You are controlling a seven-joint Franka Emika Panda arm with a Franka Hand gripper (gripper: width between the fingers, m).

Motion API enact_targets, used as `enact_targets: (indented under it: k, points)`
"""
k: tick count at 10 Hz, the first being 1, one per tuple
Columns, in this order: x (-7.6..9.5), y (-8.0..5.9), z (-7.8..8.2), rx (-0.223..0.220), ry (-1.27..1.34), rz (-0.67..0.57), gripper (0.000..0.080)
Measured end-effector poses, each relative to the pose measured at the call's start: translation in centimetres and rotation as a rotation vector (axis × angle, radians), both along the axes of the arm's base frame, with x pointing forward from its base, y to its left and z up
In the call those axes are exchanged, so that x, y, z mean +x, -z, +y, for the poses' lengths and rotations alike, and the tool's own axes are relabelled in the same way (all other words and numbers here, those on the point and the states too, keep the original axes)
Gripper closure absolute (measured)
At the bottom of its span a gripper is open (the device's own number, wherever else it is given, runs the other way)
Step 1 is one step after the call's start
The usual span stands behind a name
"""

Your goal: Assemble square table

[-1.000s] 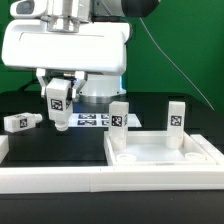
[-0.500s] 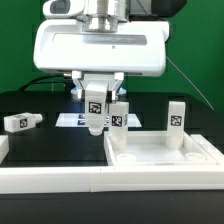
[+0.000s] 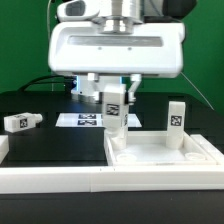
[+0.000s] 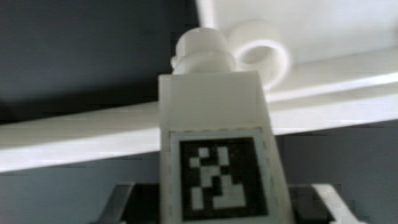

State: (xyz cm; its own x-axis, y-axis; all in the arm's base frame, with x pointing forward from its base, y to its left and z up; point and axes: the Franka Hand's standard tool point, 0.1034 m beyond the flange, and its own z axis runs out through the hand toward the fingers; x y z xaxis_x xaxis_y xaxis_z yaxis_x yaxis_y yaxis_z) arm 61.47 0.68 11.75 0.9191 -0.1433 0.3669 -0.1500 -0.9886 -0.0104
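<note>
One leg [image 3: 115, 112] hangs upright, pinched between the claw's [image 3: 114, 97] fingers, over the slab's [image 3: 165, 155] far corner on the exterior view's left. A second leg [image 3: 177, 119] stands at the slab's other far corner, and a third leg [image 3: 20, 121] lies on the table [image 3: 40, 140] near its edge on the exterior view's left. Slab sits by the table's front edge, against the rail [image 3: 60, 181].

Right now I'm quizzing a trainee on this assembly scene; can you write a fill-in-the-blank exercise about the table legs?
1. The gripper is shut on a tagged white ___ near the square tabletop's corner.
2. The loose leg lies on the black table at the exterior view's ___.
3. The leg on the tabletop at the exterior view's right stands ___.
Missing words: leg; left; upright.
</note>
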Motion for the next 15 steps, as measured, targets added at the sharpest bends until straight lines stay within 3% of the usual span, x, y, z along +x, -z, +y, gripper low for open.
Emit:
enact_targets:
  k: [1, 2, 4, 7, 9, 11, 12, 15]
  points:
    - [0.7, -0.2, 2.5, 0.01, -0.018, 0.011, 0.0509]
    - [1.0, -0.3, 3.9, 0.016, -0.027, 0.02, 0.0509]
    - [0.9, -0.1, 2.8, 0.007, -0.024, 0.02, 0.0509]
    - [0.8, 0.3, 2.6, -0.024, -0.102, 0.017, 0.0509]
    - [1.2, 0.5, 3.3, 0.006, -0.12, 0.019, 0.0509]
    - [1.0, 0.8, 5.4, 0.034, -0.14, 0.017, 0.0509]
    - [1.0, 0.6, 5.5, 0.068, -0.103, 0.008, 0.0509]
    - [1.1, 0.7, 5.3, 0.059, -0.101, -0.011, 0.0509]
